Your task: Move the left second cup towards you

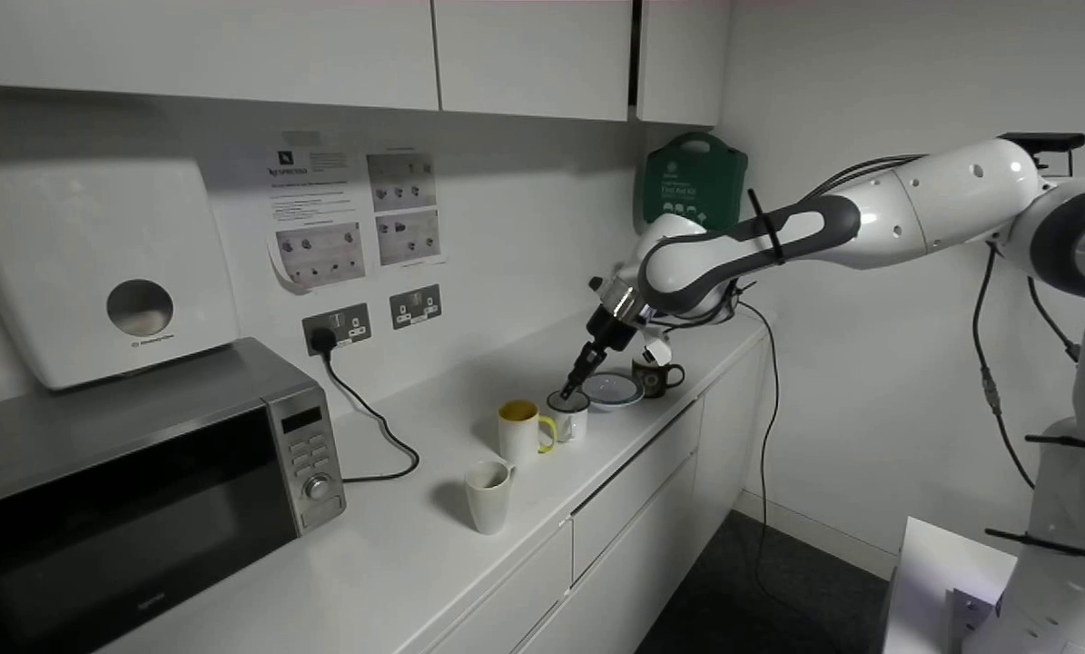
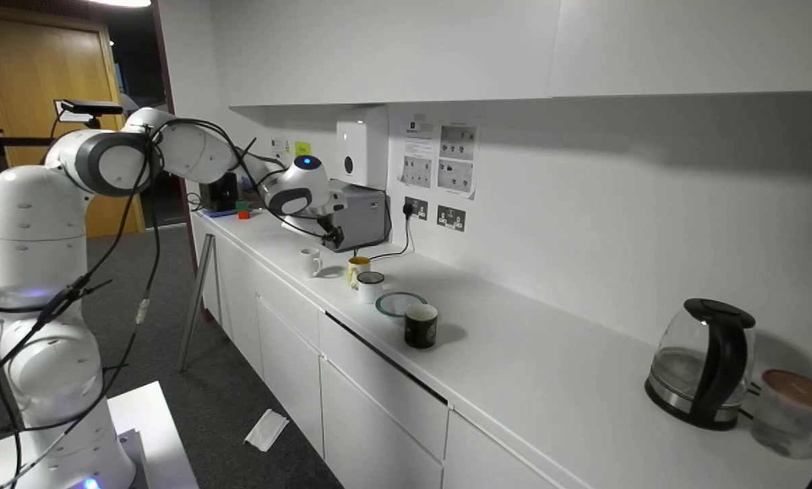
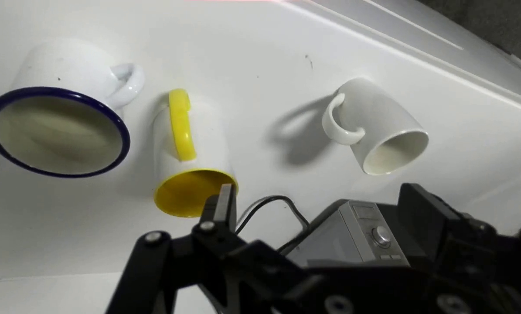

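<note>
Countertop runs along in front of me, with the microwave standing on it. My arm reaches over it, and at its end my gripper slants downward, fingers spread wide with nothing held between them. Next come the enamel mug I am after, with its blue rim, a white cup, and between those two the yellow-lined mug, upright, long axis vertical, mouth uppermost. The coming move turns on this: the enamel mug lies below my gripper and, in the wrist view, left of the gap between the fingers, so I judge I must shift that way before lowering to it. In an exterior view my fingertips seem to dip into the enamel mug; in an exterior view the gripper shows apart from that mug, against the microwave, which I take to mean it hangs higher. The other mug's yellow handle points roughly towards the countertop's front edge, and could foul a finger on the way down. Only the wrist view shows one finger crossing the mug's yellow rim, though whether it touches I can't say
</note>
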